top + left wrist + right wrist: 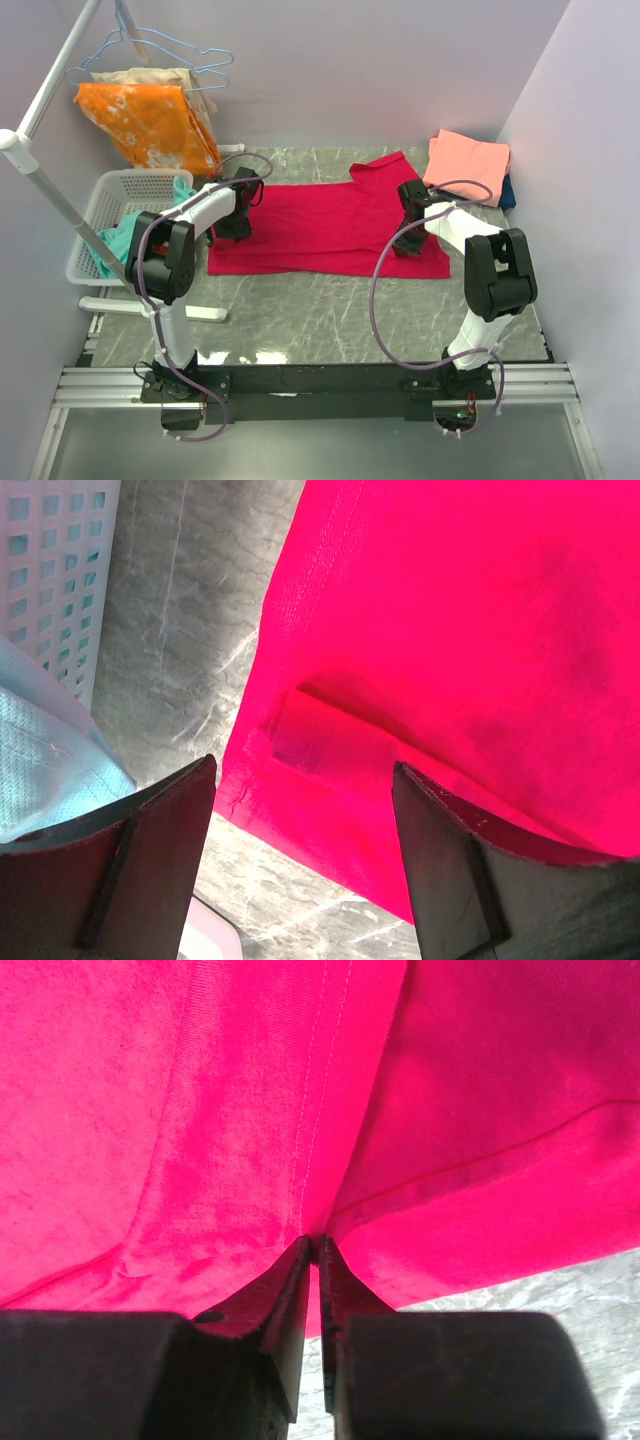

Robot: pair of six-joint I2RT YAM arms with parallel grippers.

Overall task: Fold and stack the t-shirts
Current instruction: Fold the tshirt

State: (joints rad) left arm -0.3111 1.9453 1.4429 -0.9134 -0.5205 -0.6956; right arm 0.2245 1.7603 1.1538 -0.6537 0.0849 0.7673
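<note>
Red t-shirt (330, 225), seemingly marble table (330, 310), pale walls (400, 70).

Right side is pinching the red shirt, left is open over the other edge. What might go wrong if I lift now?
The right gripper pinches only a thin ridge of the red shirt at its very tip, so it may slip out. The left gripper is open over the turned-up corner; a one-sided lift would likely skew the cloth. The basket sits close beside that edge and could get bumped.
</note>
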